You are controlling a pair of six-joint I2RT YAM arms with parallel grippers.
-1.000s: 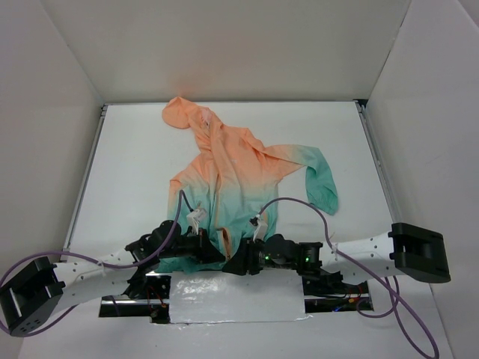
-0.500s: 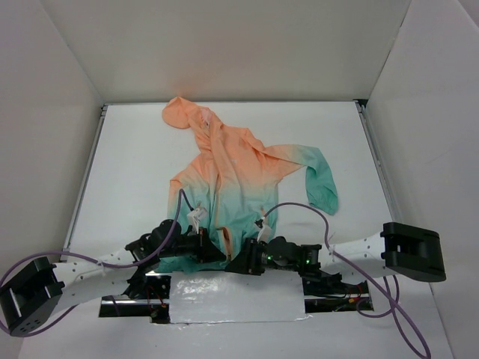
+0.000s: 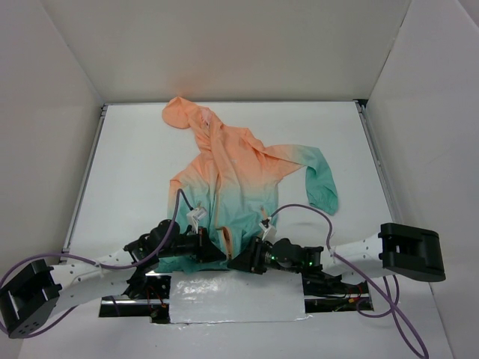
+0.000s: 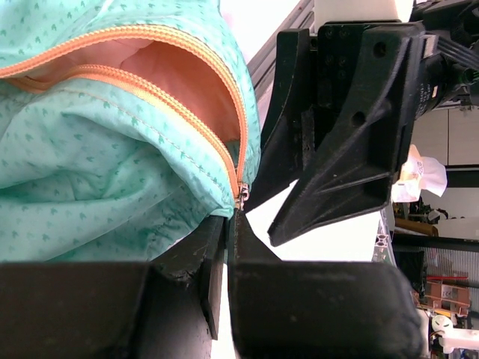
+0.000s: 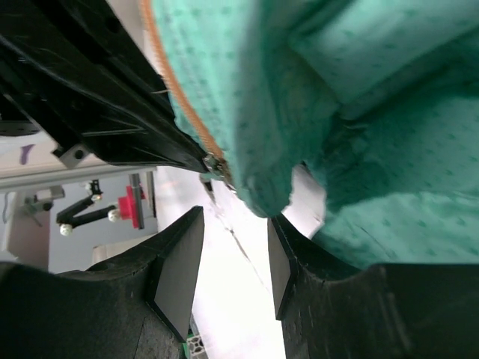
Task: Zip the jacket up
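Observation:
The jacket [image 3: 232,172] lies flat on the white table, peach hood far, teal hem near the arm bases. Its orange zipper [image 3: 226,239] is open at the bottom. My left gripper [image 3: 215,253] is shut on the teal hem [image 4: 97,172] just below the zipper's end; the metal slider [image 4: 241,196] sits right above its tips [image 4: 232,218]. My right gripper [image 3: 238,262] is open. In the right wrist view the other hem corner [image 5: 266,191] hangs at its open jaws [image 5: 236,254], with the slider [image 5: 215,163] just beyond. The right fingers [image 4: 337,149] show close in the left wrist view.
White walls enclose the table on three sides, with metal rails along the left and right edges. A silver foil patch [image 3: 236,299] covers the near edge between the arm bases. Purple cables [image 3: 299,209] loop over the jacket's hem area.
The right gripper has turned and shifted slightly right and farther, bringing its open jaws closer to the zipper's bottom end. The left arm and jacket have not moved.

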